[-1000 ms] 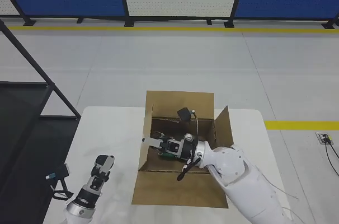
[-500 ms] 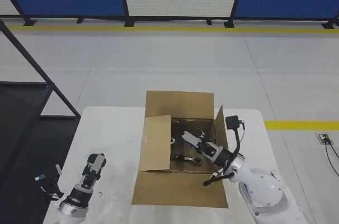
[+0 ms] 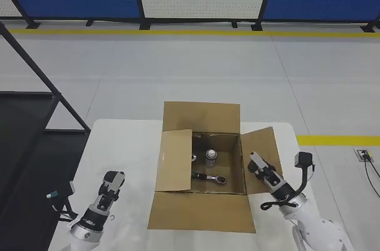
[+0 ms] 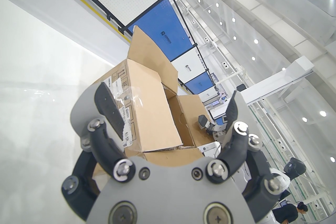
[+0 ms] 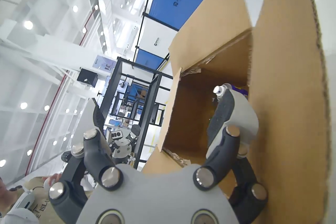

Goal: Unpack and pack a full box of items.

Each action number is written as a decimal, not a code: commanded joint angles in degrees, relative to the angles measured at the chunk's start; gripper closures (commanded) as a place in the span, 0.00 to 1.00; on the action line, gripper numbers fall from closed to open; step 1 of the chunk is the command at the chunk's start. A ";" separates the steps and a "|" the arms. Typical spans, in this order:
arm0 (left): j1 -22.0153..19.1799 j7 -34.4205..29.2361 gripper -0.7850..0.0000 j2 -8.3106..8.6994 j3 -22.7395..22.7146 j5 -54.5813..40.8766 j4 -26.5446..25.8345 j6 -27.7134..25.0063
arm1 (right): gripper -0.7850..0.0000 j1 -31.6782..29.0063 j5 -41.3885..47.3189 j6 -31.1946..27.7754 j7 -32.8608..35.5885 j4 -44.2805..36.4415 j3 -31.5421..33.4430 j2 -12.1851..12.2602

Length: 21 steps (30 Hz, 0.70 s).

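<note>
Cardboard box holds a metal ratchet; left claw and right claw gape empty.

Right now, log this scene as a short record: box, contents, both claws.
box: cardboard box, open on the table, left flap folded partly over the opening
contents: spray can upright; ratchet wrench lying flat beside it
left claw: open, empty, left of the box, apart from it
right claw: open, empty, at the right flap
</note>
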 commanded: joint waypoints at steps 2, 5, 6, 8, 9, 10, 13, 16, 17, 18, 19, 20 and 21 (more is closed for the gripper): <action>0.04 0.13 0.00 0.02 0.12 0.26 0.04 -0.02 | 0.00 -1.17 0.50 0.20 -2.91 1.30 0.72 -0.07; 0.07 0.21 0.00 0.02 0.24 0.25 -0.02 0.17 | 0.00 -1.46 1.28 0.30 -3.93 2.95 0.91 -0.12; 0.06 0.29 0.00 0.03 0.26 0.43 -0.07 0.20 | 0.00 -1.29 1.49 0.37 -3.82 3.73 0.88 -0.11; 0.06 0.31 0.00 0.04 0.39 0.62 -0.14 0.26 | 0.00 -0.72 1.35 0.89 -3.60 5.11 0.54 -0.12; 0.05 0.32 0.00 0.05 0.42 0.65 -0.16 0.30 | 0.00 -0.37 1.52 1.06 -3.47 5.80 0.31 -0.14; 0.04 0.35 0.00 0.05 0.44 0.66 -0.17 0.32 | 0.00 -0.03 1.62 1.14 -3.39 6.55 0.11 -0.16; 0.05 0.41 0.00 0.07 0.52 0.70 -0.20 0.37 | 0.00 0.74 2.52 0.60 -2.61 8.49 -0.33 -0.19; 0.02 0.52 0.00 0.08 0.63 0.77 -0.15 0.37 | 0.00 1.30 3.19 0.13 -1.95 9.93 -0.43 -0.18; 0.03 0.56 0.00 0.08 0.64 0.80 -0.12 0.52 | 0.00 1.38 3.30 -0.10 -1.87 10.25 -0.43 -0.17; 0.01 0.58 0.00 0.08 0.69 0.82 -0.14 0.59 | 0.00 1.37 3.54 -0.36 -1.91 10.48 -0.41 -0.17; -0.01 0.56 0.00 0.09 0.74 0.88 -0.14 0.61 | 0.00 1.32 3.68 -0.55 -1.88 10.63 -0.40 -0.17; -0.05 0.51 0.00 0.10 0.79 0.95 -0.13 0.63 | 0.00 1.24 3.86 -0.79 -1.94 10.71 -0.35 -0.16; -0.10 0.53 0.00 0.10 0.83 0.96 -0.12 0.66 | 0.00 1.14 3.97 -0.96 -2.02 10.73 -0.28 -0.15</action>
